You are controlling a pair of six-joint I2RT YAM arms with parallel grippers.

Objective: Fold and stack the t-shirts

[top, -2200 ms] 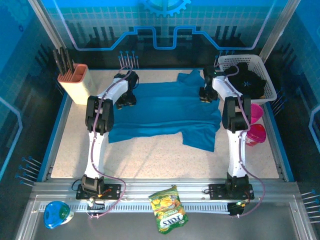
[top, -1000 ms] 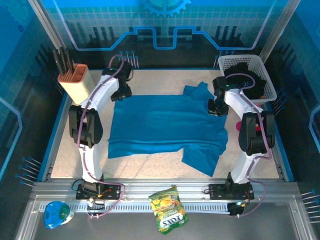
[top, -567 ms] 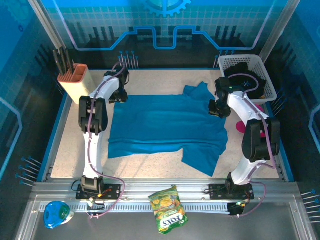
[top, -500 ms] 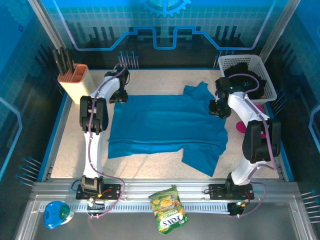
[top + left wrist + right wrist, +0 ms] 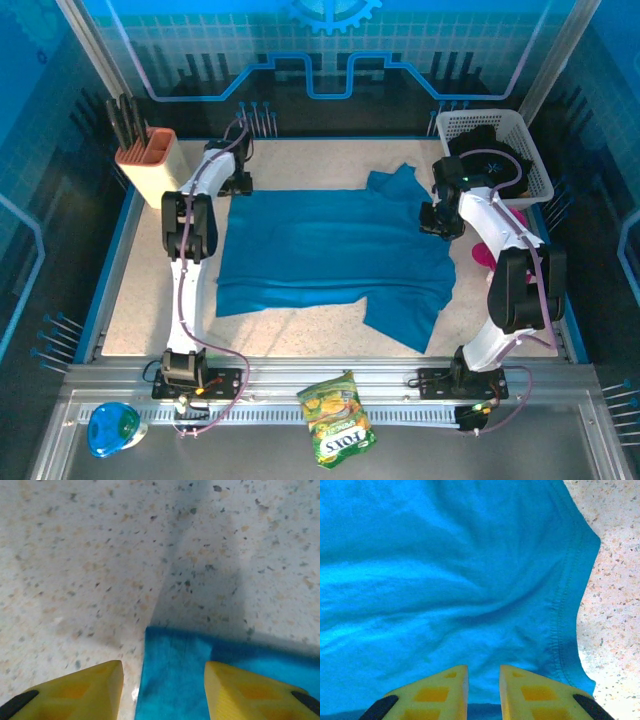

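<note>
The large teal-blue t-shirt point(image 5: 330, 250) lies spread out flat across the middle of the table, one sleeve pointing toward the near edge. My left gripper point(image 5: 238, 185) is low over the shirt's far left corner point(image 5: 175, 680); it stands open, yellow fingers point(image 5: 75, 692) wide apart on either side of that corner. My right gripper point(image 5: 437, 222) hovers over the shirt's right edge, near its stitched hem point(image 5: 560, 630). Its fingers point(image 5: 440, 692) are open by a narrow gap with flat fabric below. The black t-shirt point(image 5: 492, 165) with a pale mark lies bunched in the white basket point(image 5: 538, 160).
A pink cup point(image 5: 482, 252) peeks out from behind the right arm, beside the shirt's right edge. A knife block point(image 5: 145, 158) stands at the far left. A snack bag point(image 5: 337, 418) and a blue object point(image 5: 112, 428) lie on the near metal rail.
The left gripper has shifted a little leftward to the shirt's far left corner. The right gripper has held at the right edge, and the shirt has lain still over the last second.
</note>
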